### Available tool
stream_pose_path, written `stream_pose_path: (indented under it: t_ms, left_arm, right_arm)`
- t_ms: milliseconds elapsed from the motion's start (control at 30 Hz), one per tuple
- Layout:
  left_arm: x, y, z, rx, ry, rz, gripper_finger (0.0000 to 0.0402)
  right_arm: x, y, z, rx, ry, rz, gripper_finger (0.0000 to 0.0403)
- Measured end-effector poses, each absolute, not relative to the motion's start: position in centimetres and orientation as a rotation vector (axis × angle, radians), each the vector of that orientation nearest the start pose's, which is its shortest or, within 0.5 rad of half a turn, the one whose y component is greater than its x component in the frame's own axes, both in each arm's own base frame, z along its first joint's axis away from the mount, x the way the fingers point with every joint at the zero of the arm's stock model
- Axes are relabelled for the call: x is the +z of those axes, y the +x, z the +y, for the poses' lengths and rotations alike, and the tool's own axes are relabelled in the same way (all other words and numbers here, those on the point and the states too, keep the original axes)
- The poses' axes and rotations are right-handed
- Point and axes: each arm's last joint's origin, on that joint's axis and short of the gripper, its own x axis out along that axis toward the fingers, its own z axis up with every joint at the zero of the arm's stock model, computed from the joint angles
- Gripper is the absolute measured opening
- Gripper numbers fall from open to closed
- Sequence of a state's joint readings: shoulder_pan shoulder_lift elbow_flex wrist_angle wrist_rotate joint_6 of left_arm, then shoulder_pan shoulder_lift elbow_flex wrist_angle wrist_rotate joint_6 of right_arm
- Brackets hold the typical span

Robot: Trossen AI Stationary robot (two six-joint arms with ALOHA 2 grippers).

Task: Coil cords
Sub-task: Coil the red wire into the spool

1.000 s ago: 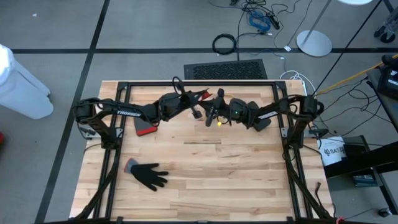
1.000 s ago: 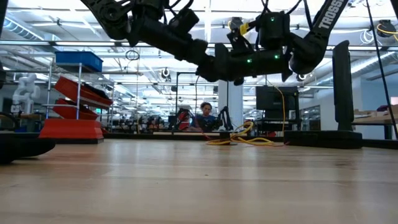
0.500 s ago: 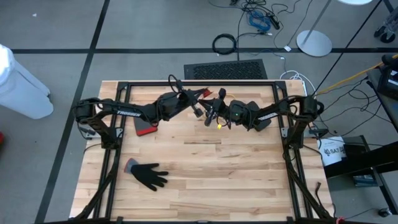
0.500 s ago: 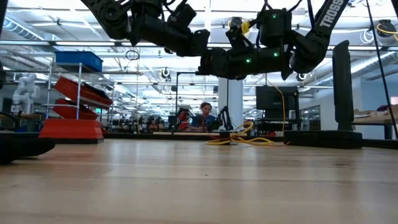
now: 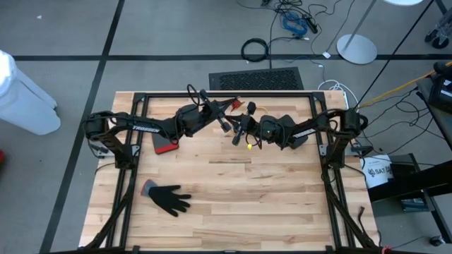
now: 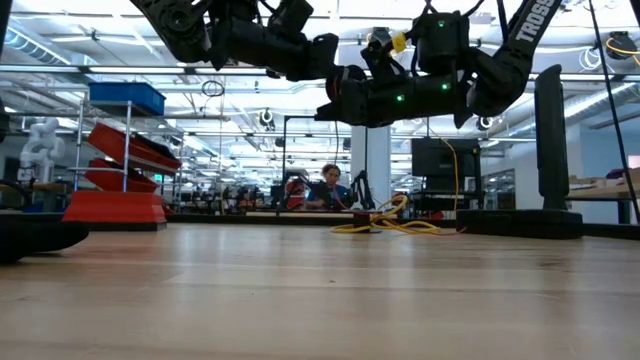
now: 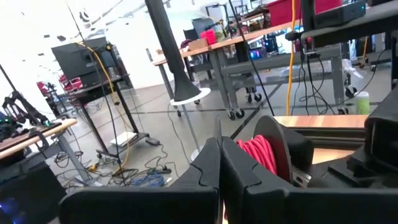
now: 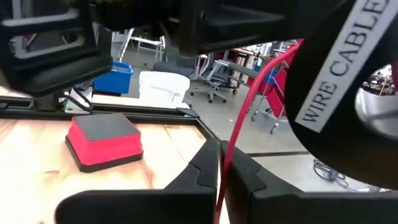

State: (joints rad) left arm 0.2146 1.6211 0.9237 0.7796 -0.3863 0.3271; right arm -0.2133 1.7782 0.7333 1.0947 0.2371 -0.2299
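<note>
Bright, even overhead light; blurred nearby fingers point(image 7: 217, 180)

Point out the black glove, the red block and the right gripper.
black glove point(image 5: 168, 199): high view, on its palm.
red block point(image 8: 102, 140): right wrist view, on its red side face.
right gripper point(image 5: 242, 131): high view, between its fingertips.

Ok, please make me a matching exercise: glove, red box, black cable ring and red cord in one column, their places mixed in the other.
Things:
1 glove
2 red box
3 black cable ring
4 red cord

Places:
a on the floor beyond the table
b between the fingers of the right pincer
c on the table beside the left arm
d on the table, apart from both arms

Pairs: 1-d, 2-c, 3-a, 4-b
</note>
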Motion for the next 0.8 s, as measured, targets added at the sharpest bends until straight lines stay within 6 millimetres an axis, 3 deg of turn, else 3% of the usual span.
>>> stream_pose_path:
  t_ms: [333, 800]
  left_arm:
    - [28.0, 33.2, 8.7, 0.542, 0.307, -0.005, 0.0000]
    - [28.5, 32.2, 10.7, 0.154, 0.119, -0.052, 0.0000]
  right_arm:
    - [17.0, 32.5, -7.5, -0.440, -0.210, 0.047, 0.0008]
    - [15.5, 29.9, -6.2, -0.374, -0.202, -0.021, 0.0006]
